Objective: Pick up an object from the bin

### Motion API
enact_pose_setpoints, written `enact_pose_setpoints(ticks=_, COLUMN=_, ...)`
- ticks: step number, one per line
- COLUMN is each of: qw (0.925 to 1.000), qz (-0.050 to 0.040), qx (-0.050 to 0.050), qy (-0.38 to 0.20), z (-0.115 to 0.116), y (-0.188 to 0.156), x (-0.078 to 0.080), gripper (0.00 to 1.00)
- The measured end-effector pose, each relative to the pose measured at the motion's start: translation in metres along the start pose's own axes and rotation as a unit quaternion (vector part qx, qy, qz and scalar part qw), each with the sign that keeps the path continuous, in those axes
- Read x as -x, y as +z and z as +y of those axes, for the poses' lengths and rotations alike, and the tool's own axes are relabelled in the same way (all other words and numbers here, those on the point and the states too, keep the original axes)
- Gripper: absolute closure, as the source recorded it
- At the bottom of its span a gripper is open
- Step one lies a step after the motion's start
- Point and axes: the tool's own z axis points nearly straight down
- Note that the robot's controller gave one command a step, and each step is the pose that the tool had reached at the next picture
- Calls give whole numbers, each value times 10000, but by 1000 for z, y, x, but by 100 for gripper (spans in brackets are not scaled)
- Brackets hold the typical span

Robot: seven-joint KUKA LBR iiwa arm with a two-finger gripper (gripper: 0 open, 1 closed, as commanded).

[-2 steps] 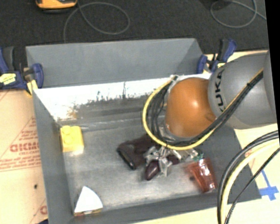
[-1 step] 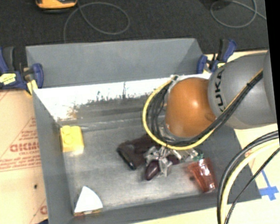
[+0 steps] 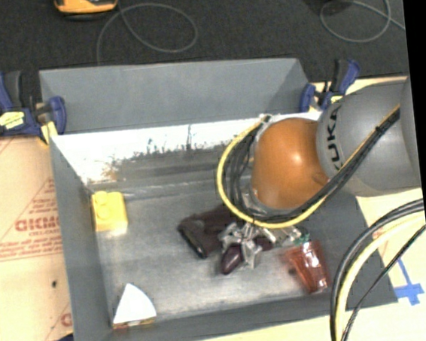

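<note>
My gripper [image 3: 246, 250] is low in the middle of the bin, its metal fingers down on a dark purple, lumpy thing [image 3: 204, 231]. A rounded purple end [image 3: 229, 262] of that thing shows just left of the fingertips. Right of the gripper, against the bin's right wall, lies a small red packet [image 3: 308, 266] with a dark top. Whether the fingers grip anything I cannot make out.
A yellow block [image 3: 109, 212] rests by the left wall. A white wedge-shaped piece [image 3: 132, 304] with a brown base sits in the near left corner. The arm's orange cover and looped cables hang over the bin's right half.
</note>
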Motion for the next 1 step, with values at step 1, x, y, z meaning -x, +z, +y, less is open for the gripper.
enact_pose_setpoints(ticks=1, qw=9999, qz=-29, qx=-14, qy=134, z=12, y=-148, x=1, gripper=100)
